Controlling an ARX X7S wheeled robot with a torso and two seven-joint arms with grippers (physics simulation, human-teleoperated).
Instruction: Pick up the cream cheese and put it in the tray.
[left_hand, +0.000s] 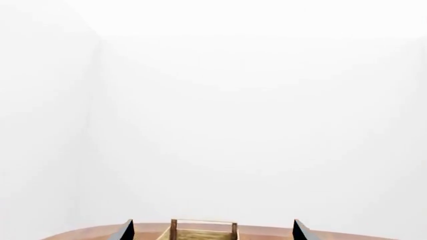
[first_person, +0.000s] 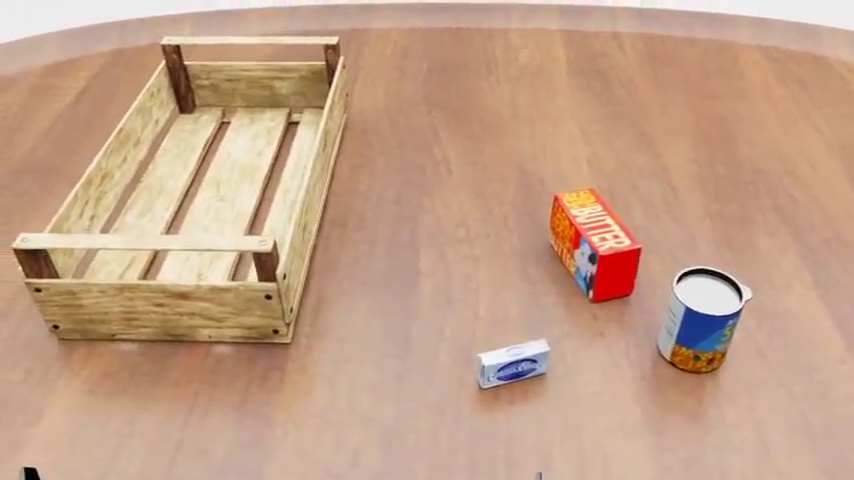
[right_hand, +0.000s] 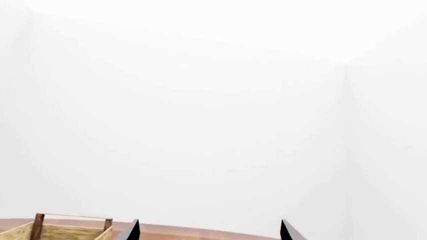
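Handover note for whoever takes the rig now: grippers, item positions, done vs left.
Left gripper: jaws open, empty, raised and aimed past the table's far edge.
Right gripper: the same, open and empty.
Cream cheese: lying flat on the table, near edge, apart from the butter box and the can to its right.
Tray: far left of the table, nothing in it.
Done: nothing yet.
Left: reach, grasp the cream cheese, carry it left, set it in the tray.

My gripper (left_hand: 213, 231) is spread wide, only two dark fingertips (left_hand: 127, 230) showing. Between them sits the tray (left_hand: 203, 229), end-on, on the brown table (left_hand: 87, 234). Beyond is a white wall (left_hand: 233, 110).
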